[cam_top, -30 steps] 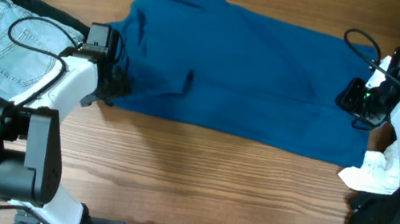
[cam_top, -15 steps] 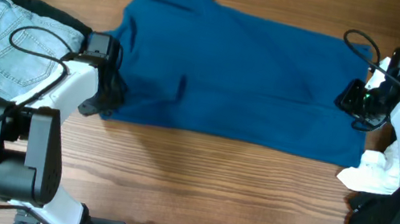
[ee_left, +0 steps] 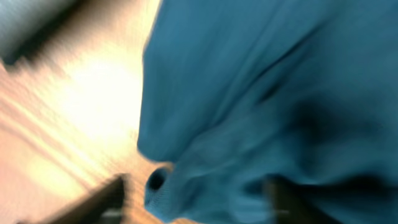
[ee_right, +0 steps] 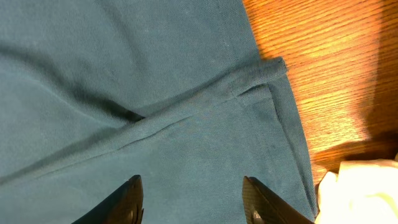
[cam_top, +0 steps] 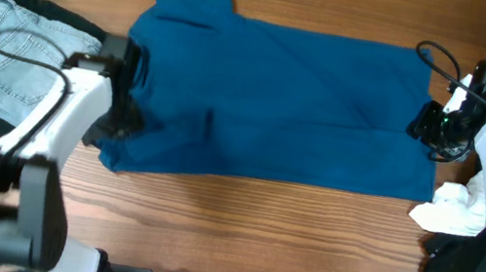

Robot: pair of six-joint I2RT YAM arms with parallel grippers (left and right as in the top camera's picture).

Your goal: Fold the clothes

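Observation:
The deep-blue shirt (cam_top: 289, 94) lies spread across the table, collar at the far left. My left gripper (cam_top: 122, 121) sits at its near-left corner. In the blurred left wrist view, the left gripper (ee_left: 196, 199) has its jaws wide apart around a bunched fold of the shirt (ee_left: 249, 93). Bare wood shows beside the left finger (ee_left: 112, 199). My right gripper (cam_top: 428, 123) hovers at the shirt's right edge. In the right wrist view, the right gripper (ee_right: 193, 199) is open above flat blue cloth (ee_right: 124, 74), gripping nothing.
Pale denim shorts (cam_top: 4, 57) lie on a black garment (cam_top: 56, 14) at the far left. A white garment (cam_top: 453, 211) is crumpled at the right edge, also seen as white cloth (ee_right: 360, 193) close by the right fingers. Bare wood runs along the near side.
The shirt has slid left and towards the near edge along with my left gripper, and its right edge has drawn in under the right gripper. The right jaws have widened slightly.

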